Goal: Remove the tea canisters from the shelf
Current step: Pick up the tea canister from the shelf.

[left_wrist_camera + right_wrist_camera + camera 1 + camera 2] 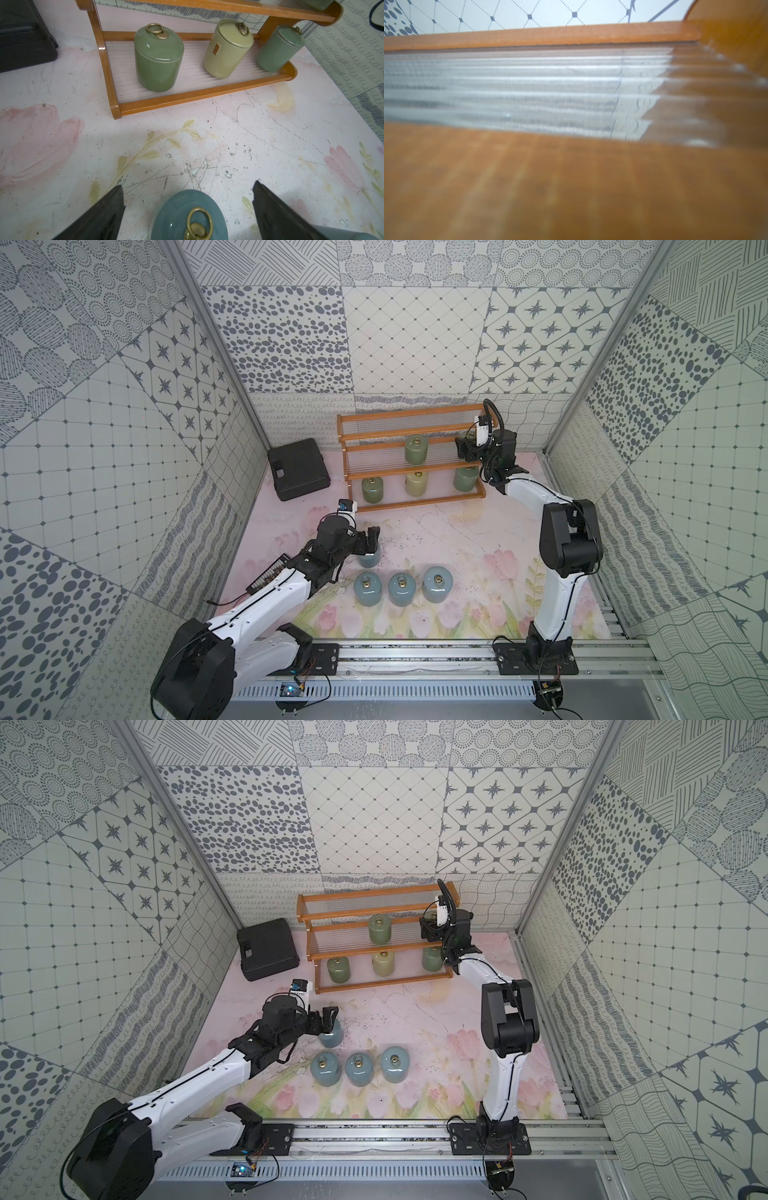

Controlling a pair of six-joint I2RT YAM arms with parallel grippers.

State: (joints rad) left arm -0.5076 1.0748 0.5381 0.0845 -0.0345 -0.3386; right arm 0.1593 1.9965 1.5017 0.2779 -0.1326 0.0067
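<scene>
Though glossy — squat canisters (158, 60), ribbed shelf (187, 94)

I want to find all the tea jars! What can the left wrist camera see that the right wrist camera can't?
Only the left wrist view shows jars: a green canister, a pale yellow canister and a sage canister on the bottom tier, a blue canister on the table below the open left gripper, plus the black case. Only the right wrist view shows the diamond-patterned wall. Both show the shelf, blurry and very close in the right wrist view.
</scene>
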